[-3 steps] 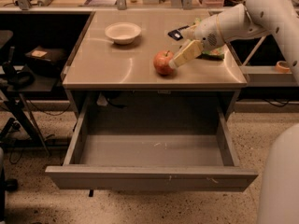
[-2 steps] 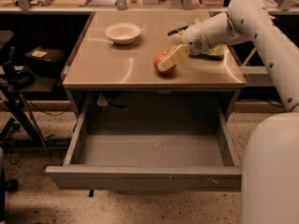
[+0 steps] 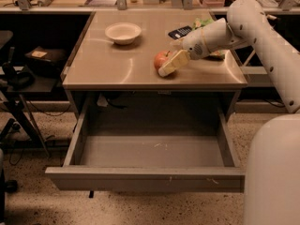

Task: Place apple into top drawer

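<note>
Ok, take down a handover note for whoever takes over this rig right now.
The pincer is at the apple, which sits on the tabletop near the front edge. A firm grip is not confirmed from this view.
The top drawer is pulled open below, with nothing in it.
Done: drawer open, pincer at the apple.
Left: secure the apple, lift it, bring it forward over the drawer, lower it in, release.

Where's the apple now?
The apple sits on the tabletop near its front edge, at the gripper, right of the bowl, above the open top drawer.
</note>
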`<state>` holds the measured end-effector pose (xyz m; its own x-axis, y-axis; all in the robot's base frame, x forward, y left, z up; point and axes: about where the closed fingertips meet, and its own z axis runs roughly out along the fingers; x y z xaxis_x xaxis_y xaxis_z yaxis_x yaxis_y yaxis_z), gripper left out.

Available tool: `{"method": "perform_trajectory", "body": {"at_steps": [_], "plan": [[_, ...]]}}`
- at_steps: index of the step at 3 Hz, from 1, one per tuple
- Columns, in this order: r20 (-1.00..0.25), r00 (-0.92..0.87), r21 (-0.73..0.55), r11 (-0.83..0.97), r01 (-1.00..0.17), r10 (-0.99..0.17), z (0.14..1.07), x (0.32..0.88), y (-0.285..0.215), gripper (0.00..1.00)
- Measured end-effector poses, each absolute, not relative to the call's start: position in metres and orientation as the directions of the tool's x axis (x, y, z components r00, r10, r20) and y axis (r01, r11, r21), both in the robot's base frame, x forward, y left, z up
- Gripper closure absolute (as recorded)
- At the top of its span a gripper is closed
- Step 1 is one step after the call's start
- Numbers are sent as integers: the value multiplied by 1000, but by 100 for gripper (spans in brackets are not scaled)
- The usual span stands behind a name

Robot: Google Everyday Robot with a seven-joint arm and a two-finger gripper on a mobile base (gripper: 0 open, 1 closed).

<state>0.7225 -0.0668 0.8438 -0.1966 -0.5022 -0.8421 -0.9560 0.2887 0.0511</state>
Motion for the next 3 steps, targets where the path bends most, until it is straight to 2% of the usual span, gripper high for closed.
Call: {"method": "perform_trajectory", "body": {"at_steps": [1, 3], "plan": [[-842, -197, 51, 289, -956, -502, 844, 722, -67, 19], [-842, -197, 51, 289, -956, -502, 844, 722, -67, 65]]}}
